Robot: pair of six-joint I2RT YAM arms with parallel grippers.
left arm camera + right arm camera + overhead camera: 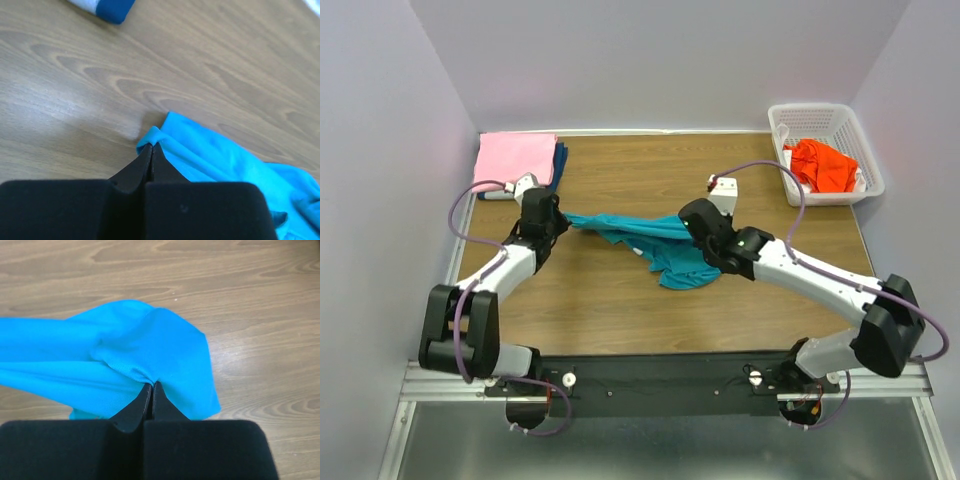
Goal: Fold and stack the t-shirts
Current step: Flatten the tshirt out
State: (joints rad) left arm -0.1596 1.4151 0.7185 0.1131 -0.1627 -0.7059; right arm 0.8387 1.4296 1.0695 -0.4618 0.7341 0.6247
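Clamped fully shut on the teal t-shirt [665,250], mid-table: left gripper [152,146] at its left edge, right gripper [151,385] at its right. Stretched between, probably for laying flat. Stacked far left: pink t-shirt [515,158]. Waiting in far-right basket [810,108]: orange-red t-shirt [823,166].

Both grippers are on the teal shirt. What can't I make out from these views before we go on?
- Top view: the right arm covers part of the teal t-shirt.
- Top view: the dark blue shirt lies under the pink shirt; only its edge shows.
- Top view: whatever lies under the orange-red shirt in the basket is hidden.
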